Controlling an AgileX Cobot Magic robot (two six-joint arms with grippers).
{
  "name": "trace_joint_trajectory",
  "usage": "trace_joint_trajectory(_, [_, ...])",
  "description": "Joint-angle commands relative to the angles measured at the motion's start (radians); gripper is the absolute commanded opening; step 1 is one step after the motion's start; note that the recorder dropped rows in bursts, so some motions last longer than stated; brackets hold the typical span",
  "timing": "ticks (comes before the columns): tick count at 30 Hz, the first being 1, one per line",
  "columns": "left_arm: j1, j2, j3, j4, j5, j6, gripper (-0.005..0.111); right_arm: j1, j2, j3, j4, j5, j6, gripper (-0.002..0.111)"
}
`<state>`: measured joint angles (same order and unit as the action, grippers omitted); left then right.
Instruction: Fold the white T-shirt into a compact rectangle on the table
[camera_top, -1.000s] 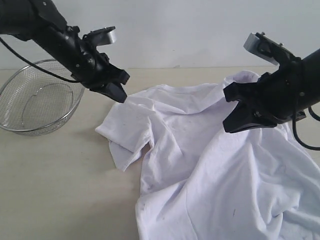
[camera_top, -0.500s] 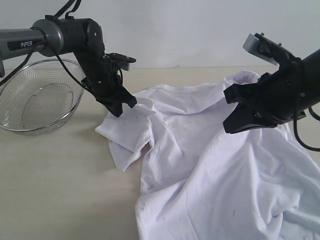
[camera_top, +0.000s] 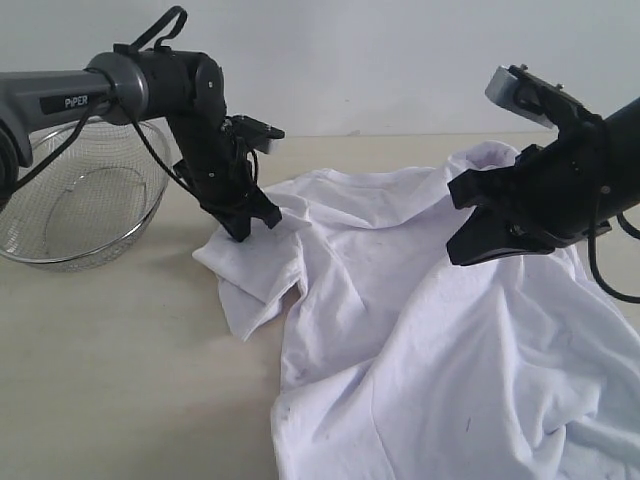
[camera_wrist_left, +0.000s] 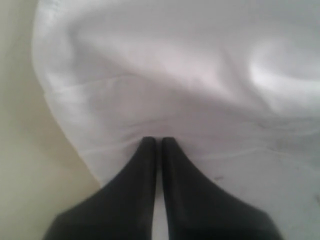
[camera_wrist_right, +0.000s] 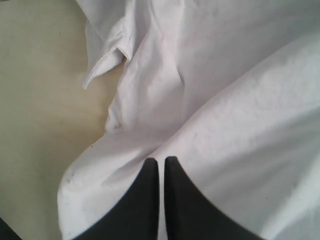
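Now left gripper (camera_wrist_left: 156, 141) touches the white T-shirt (camera_top: 400, 330), clenched empty; right gripper (camera_wrist_right: 161, 161) hovers clenched above it

Soft matt cloth T-shirt (camera_top: 420, 330); shiny wire-mesh metal bowl (camera_top: 70, 200).

Soft even light, blurry wrist views.

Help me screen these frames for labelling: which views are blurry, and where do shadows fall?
Exterior view: sharp, evenly lit, faint shadow on the table under the wire-mesh bowl. Left wrist view: blurred throughout, the white T-shirt and left gripper soft-edged. Right wrist view: clearer, sleeve hem crisp, right gripper slightly soft.
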<state>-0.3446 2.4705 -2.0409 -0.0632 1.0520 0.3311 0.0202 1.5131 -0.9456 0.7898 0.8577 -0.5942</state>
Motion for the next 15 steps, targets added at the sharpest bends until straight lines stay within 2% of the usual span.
trace_joint_trajectory(1, [-0.005, 0.021, -0.01, 0.109, -0.052, -0.072, 0.004, 0.0, 0.001, -0.007, -0.008, 0.001, -0.018, 0.0])
trace_joint_trajectory(10, [0.001, 0.102, -0.192, 0.156, 0.002, -0.099, 0.004, 0.0, 0.001, -0.007, -0.008, 0.007, -0.024, 0.0])
trace_joint_trajectory(15, [0.015, 0.122, -0.231, 0.186, -0.009, -0.112, 0.004, 0.0, 0.001, -0.007, -0.008, 0.009, -0.024, 0.0])
